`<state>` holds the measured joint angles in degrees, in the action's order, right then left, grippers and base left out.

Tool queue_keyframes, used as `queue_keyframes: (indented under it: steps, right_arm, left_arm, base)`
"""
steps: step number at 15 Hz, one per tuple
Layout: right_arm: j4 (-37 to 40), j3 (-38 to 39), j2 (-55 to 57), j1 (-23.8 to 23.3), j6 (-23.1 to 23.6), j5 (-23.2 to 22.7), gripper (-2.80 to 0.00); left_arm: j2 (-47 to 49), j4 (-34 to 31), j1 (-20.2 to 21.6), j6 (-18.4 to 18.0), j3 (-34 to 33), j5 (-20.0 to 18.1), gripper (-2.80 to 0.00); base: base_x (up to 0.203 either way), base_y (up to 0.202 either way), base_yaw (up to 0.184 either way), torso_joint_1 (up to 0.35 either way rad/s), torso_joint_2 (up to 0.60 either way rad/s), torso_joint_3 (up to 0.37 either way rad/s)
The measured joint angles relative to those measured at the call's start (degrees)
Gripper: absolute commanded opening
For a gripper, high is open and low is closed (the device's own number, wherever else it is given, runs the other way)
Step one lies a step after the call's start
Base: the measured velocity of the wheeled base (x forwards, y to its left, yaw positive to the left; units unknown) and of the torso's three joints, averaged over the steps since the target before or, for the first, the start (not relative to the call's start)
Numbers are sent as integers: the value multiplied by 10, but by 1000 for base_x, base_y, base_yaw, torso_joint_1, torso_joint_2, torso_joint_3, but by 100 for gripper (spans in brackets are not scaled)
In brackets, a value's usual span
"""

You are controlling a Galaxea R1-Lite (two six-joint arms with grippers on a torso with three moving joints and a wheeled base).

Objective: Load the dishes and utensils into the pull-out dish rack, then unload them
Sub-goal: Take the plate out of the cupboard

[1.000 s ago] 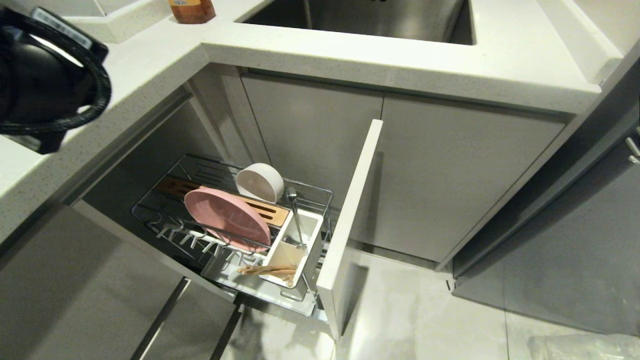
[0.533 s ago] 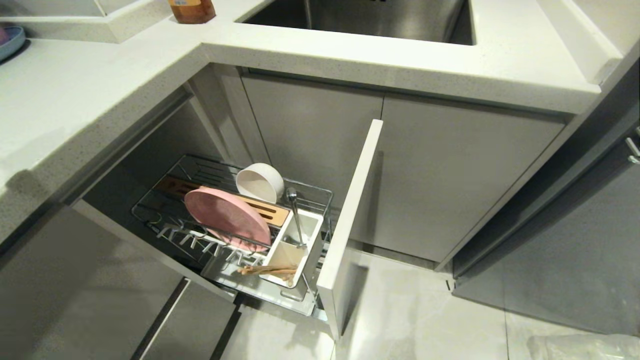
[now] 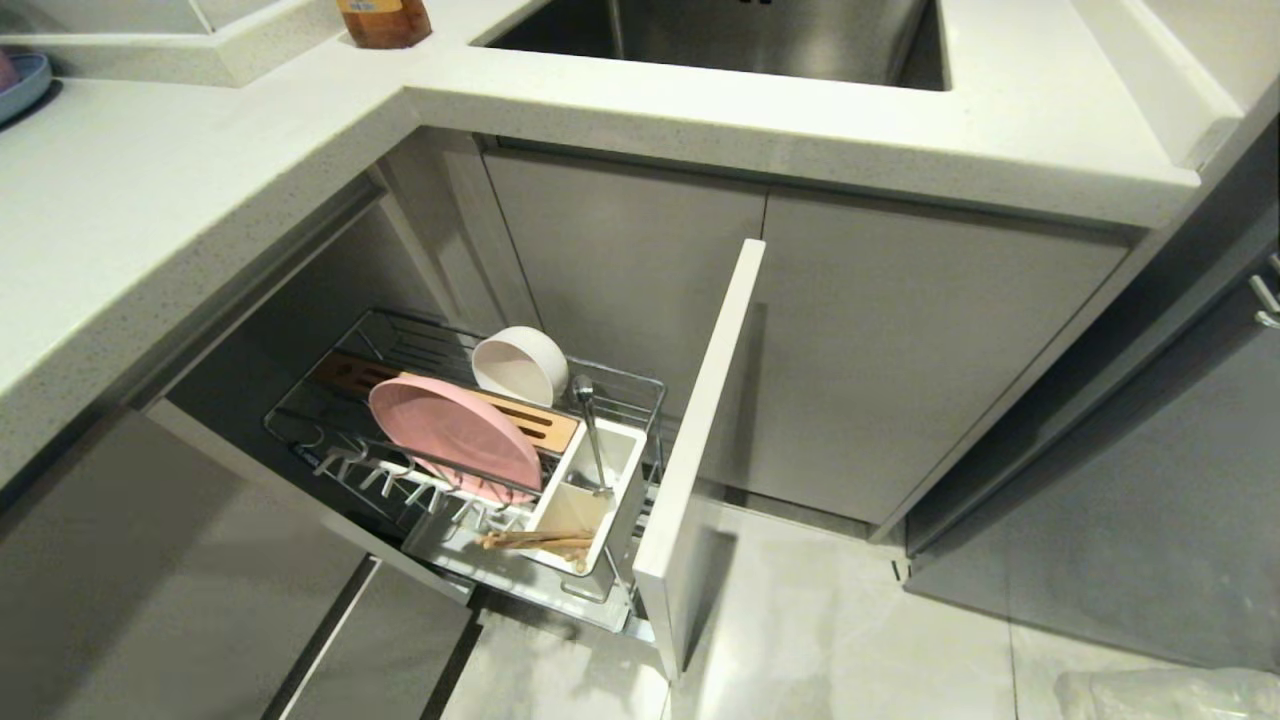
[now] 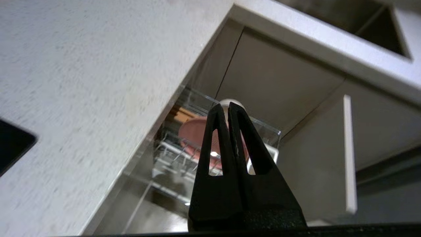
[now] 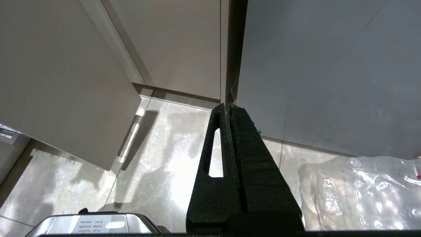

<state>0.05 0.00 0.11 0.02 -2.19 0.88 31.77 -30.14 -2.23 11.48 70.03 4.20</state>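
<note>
The pull-out dish rack (image 3: 400,322) stands drawn out from under the counter, its pale front panel (image 3: 700,450) to the right. A pink plate (image 3: 455,435) leans on edge among the white pegs. A white bowl (image 3: 520,365) lies on its side behind the plate, by the wooden block (image 3: 545,425). The white utensil box (image 3: 625,465) holds a metal spoon (image 3: 592,430) upright and the chopsticks (image 3: 535,541) across its near end. My left gripper (image 4: 228,105) is shut and empty, up beside the counter edge, with the pink plate (image 4: 194,135) far below. My right gripper (image 5: 227,106) hangs shut and empty over the floor.
A blue plate (image 3: 20,80) sits on the counter (image 3: 150,200) at the far left, and a brown bottle (image 3: 383,20) stands near the sink (image 3: 720,35). A crumpled plastic bag (image 5: 361,191) lies on the floor by the right cabinet.
The left arm, which filled the upper left of the head view over the counter a second ago, has swung out of that view. Everything in the rack has stayed put.
</note>
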Motion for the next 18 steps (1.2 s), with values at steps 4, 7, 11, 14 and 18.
queue_keyframes:
  steps: [4, 7, 11, 14, 18]
  right_arm:
    - [0, 0, 0, 0, 0, 0, -280]
    - [0, 0, 0, 0, 0, 0, -280]
    - [0, 0, 0, 0, 0, 0, -280]
    - [0, 0, 0, 0, 0, 0, -280]
    - [0, 0, 0, 0, 0, 0, -280]
  left_arm:
    - [-154, 20, 19, -68, -177, -36, -280]
    - [-238, 38, 23, -78, -282, -42, -280]
    - [-301, 113, 23, -93, -431, -43, -280]
    - [-315, 235, 23, -117, -583, -44, -280]
    - [-319, 346, 23, -128, -690, -55, -280]
  base:
    - [0, 0, 0, 0, 0, 0]
    - [0, 0, 0, 0, 0, 0]
    - [0, 0, 0, 0, 0, 0]
    - [0, 0, 0, 0, 0, 0]
    - [0, 0, 0, 0, 0, 0]
